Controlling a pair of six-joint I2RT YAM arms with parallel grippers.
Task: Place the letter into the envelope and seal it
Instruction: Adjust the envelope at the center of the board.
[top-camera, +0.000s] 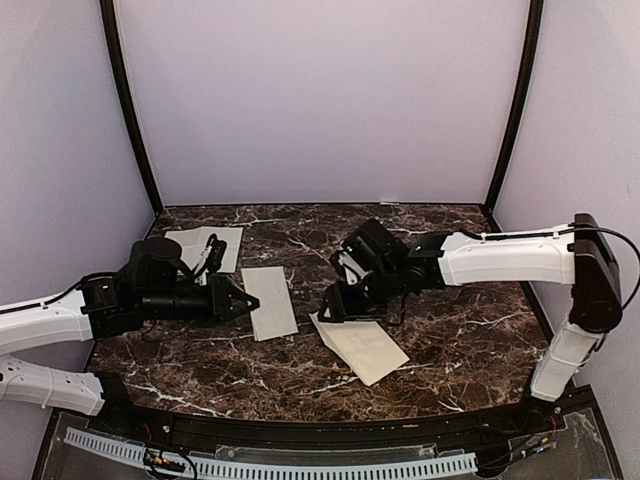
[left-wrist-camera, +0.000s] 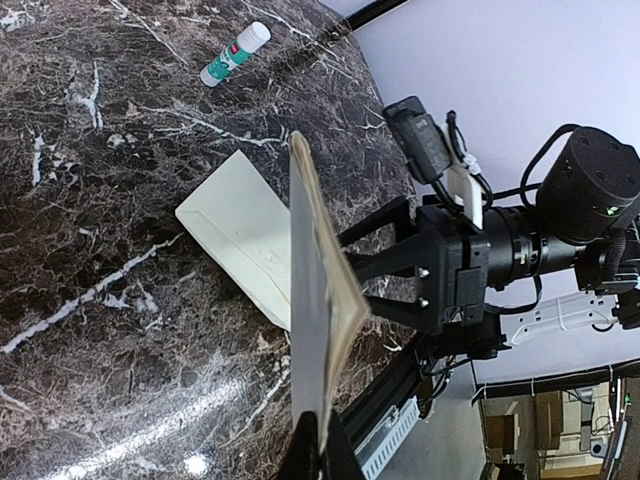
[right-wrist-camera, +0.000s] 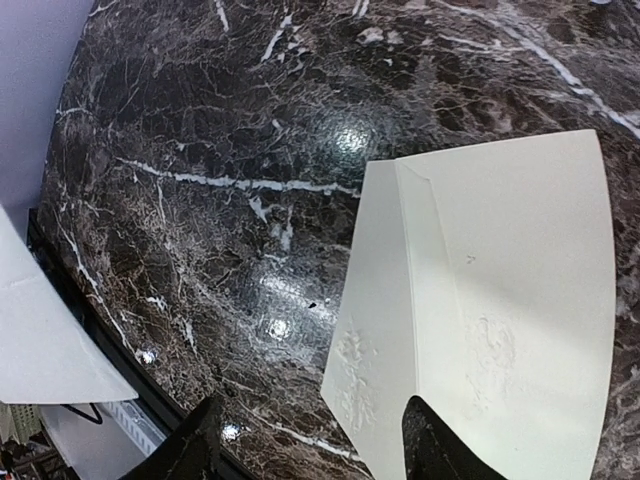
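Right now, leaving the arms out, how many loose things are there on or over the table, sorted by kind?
Paper sheets: 2 (the letter, held in the left gripper; a second sheet behind that arm)
Envelopes: 1 (the envelope, flat on the table)
Glue sticks: 1 (the glue stick, seen in the left wrist view)
Total: 4

Folded white letter (top-camera: 270, 302), gripped at its left edge, is held up higher than the flat-lying cream envelope (top-camera: 365, 347)
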